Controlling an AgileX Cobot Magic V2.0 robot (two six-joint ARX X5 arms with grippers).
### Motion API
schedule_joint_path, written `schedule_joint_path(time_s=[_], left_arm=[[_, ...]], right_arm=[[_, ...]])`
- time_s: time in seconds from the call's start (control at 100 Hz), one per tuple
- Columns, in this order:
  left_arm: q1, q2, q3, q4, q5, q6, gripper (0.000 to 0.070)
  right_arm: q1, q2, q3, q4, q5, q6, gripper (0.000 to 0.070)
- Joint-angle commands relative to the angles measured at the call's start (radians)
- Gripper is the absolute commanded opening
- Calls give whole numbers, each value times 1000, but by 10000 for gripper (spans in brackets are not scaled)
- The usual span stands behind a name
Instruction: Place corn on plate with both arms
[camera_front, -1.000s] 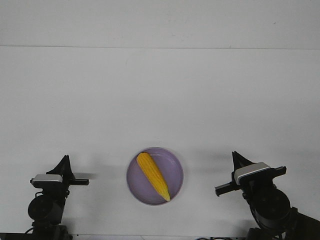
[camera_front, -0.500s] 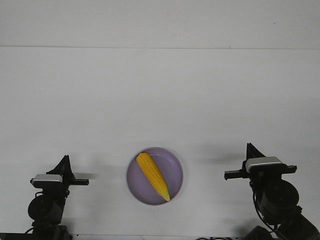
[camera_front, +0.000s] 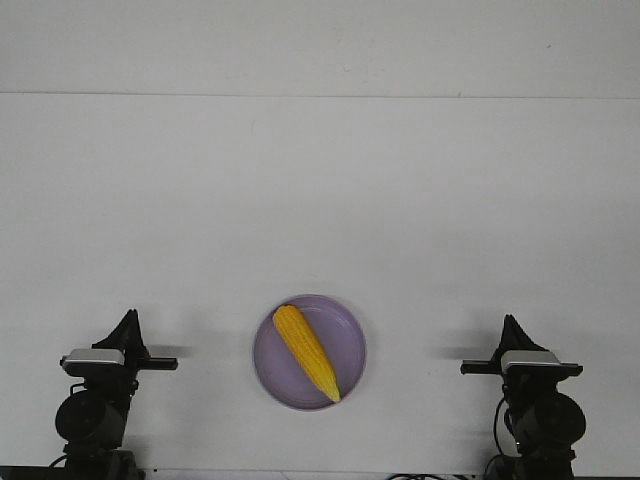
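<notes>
**Corn on the plate, both my grippers off to the sides**

Here I am, looking forward over the plain white table (camera_front: 320, 200). The yellow-orange husked corn cob (camera_front: 306, 351) lies inside the round, shallow, lavender-purple plastic plate (camera_front: 352, 335), running diagonally across it: the blunt, thicker end points away from me and toward my left side, the paler pointed tip comes toward me and reaches the near rim. The cob rests wholly within the rim.

My left gripper (camera_front: 128, 322), black and pointed with a small grey-white camera block under it, sits well apart from the plate on its left. My right gripper (camera_front: 512, 325), same build, sits well apart on the plate's right. The plate lies between the two, nearly level with them. Neither has hold of anything. Each shows as a single dark point from this angle, my fingers closed together on either side.
</notes>
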Motion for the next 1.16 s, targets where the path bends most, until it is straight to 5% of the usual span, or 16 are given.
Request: schedule_joint_path(time_s=[0.0, 1.15], left_arm=[[0, -3, -21, 11, -2, 6, 15], [0, -3, -21, 10, -2, 6, 15]], right_arm=[[-3, -23, -12, 20, -2, 3, 16], [-8, -56, -60, 36, -3, -22, 16]])
